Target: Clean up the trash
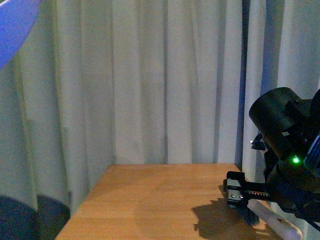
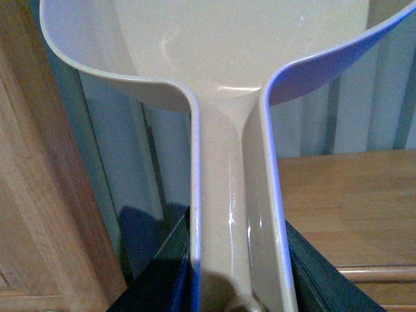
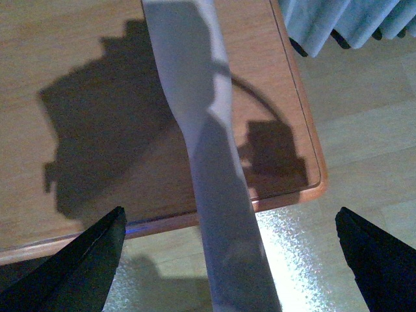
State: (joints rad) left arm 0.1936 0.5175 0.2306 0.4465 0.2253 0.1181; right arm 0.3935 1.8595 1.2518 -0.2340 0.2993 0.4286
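Plainly, the left gripper (image 2: 237, 289) is set up as the catching hand: its dark jaws press against both sides of the handle of the beige dustpan (image 2: 234, 71), clamped shut on it, with the scoop raised well above the wooden table (image 1: 160, 200). The blurred bluish-white shape in the front view's upper corner is probably that same scoop. Carried high like this, the pan stays clear of the tabletop until it is needed at an edge. The right gripper (image 3: 227, 260) hangs over the table's near corner with its fingers (image 3: 97, 260) spread wide. A long pale strip (image 3: 208, 162), perhaps a handle, runs between them without touching either tip. I cannot tell what it belongs to or whether anything grips it deeper in. That arm looks placed to push or sweep along the wood, judging by its low stance and the shadow beneath it. The trash itself appears in none of the three views, neither on the visible wood, nor in the pan, nor by the curtain (image 1: 150, 75), so its whereabouts cannot be stated.
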